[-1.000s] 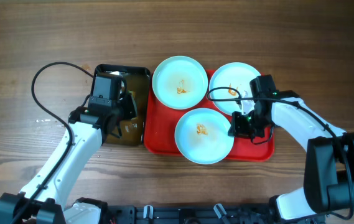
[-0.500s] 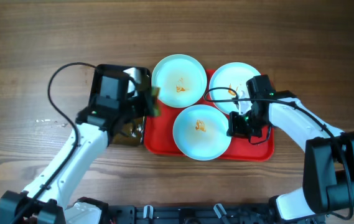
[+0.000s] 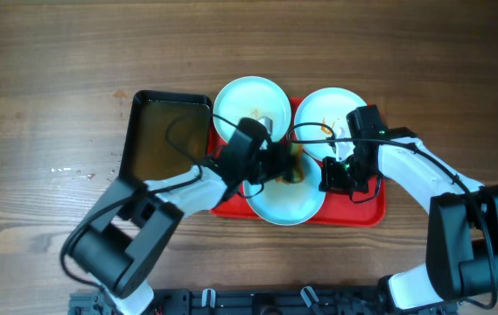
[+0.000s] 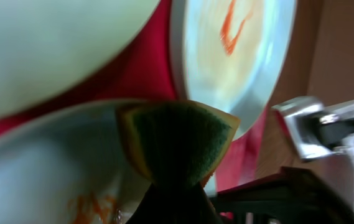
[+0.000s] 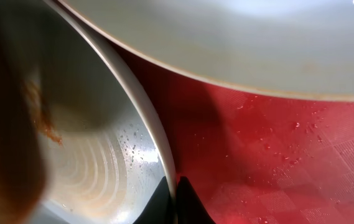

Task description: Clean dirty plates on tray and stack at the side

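Left claw (image 3: 278,165) reaches across the tray (image 3: 367,213) in the overhead view, clamped on a sponge (image 3: 294,171) that hangs over the back part of the front plate (image 3: 284,201). Right claw (image 3: 331,178) sits at that plate's right rim, jaws narrow around the edge. All three plates lie on the red tray: the back-left plate (image 3: 247,109) is partly covered by the left arm, and the back-right plate (image 3: 323,112) carries an orange smear. A black tub (image 3: 163,131) of brownish water stands just beside the tray's left edge on the wooden table (image 3: 47,79).

From the left wrist, the dark fingers are closed on the sponge's lower end. Its green face is edged in orange-yellow. It stands above the front plate, near an orange smear (image 4: 93,204) at lower left (whether it touches the plate cannot be told). The back-right plate fills the upper right, and metal parts of the right claw show at the right edge.

From the right wrist, the two fingertips pinch the front plate's thin rim at the bottom of the picture. Water drops dot the plate and the textured red tray. The back-right plate's edge overhangs along the top. A brown blur fills the far left, too blurred to identify.
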Robot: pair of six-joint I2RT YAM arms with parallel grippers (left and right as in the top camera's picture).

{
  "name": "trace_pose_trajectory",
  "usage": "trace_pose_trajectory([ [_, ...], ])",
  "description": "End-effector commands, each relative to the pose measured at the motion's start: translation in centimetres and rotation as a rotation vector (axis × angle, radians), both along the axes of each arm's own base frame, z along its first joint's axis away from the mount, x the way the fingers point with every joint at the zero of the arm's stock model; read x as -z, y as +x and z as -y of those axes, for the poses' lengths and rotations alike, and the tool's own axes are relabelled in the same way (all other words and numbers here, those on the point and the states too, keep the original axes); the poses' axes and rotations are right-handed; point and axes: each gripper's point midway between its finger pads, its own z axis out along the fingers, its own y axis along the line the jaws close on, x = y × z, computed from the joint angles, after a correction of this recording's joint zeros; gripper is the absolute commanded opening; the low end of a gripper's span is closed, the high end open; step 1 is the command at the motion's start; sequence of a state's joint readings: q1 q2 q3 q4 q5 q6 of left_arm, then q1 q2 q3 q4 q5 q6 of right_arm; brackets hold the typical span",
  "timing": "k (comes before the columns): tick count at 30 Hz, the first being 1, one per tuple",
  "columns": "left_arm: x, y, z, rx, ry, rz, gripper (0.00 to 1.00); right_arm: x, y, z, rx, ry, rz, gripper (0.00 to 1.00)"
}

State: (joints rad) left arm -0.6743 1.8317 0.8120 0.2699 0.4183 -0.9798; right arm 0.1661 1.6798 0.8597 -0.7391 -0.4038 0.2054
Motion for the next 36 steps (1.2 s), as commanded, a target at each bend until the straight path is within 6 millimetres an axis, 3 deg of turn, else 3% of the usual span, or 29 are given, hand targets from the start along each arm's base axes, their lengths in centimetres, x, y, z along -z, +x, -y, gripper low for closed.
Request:
trace_pose_trajectory([
  [1,1.8,-1.1,1.1,0.023,0.000,-0.054,0.04,-0.1,0.4,-0.4,0.000,0.013,0.000,0.04],
  [6,4.8,-2.6,-2.4,-0.022,0.147,-0.188,0.04,-0.1,0.4,-0.4,-0.001,0.013,0.001,0.04],
  [14,2.5,-2.8,-7.4,-0.012,0.313,-0.133,0.04,-0.1,0.4,-0.4,-0.001,0.013,0.001,0.04],
  [17,-1.4,-2.3,-7.2,0.071,0.290,0.030,0.04,-0.1,0.4,-0.4,-0.001,0.013,0.000,0.05],
  [19,-5.3,-1.2,-7.7,0.074,0.267,0.169,0.04,-0.1,0.4,-0.4,-0.001,0.013,0.001,0.09],
  [22,-7.2,0.1,-11.7,-0.061,0.350,0.208,0.04,-0.1,0.7,-0.5,-0.001,0.016,0.015,0.13],
  [25,-5.6,0.7,-17.1,-0.169,0.478,0.127,0.04,-0.1,0.8,-0.5,-0.001,0.016,0.019,0.17],
  [28,-4.6,1.7,-23.9,-0.325,0.667,0.091,0.04,-0.1,0.8,-0.5,0.001,0.017,0.019,0.17],
  [32,-2.9,2.2,-26.2,-0.223,0.772,0.103,0.04,-0.1,0.8,-0.5,0.001,0.017,0.018,0.17],
  [36,0.5,1.9,-26.0,-0.142,0.799,0.037,0.04,-0.1,0.8,-0.5,0.001,0.016,0.017,0.17],
])
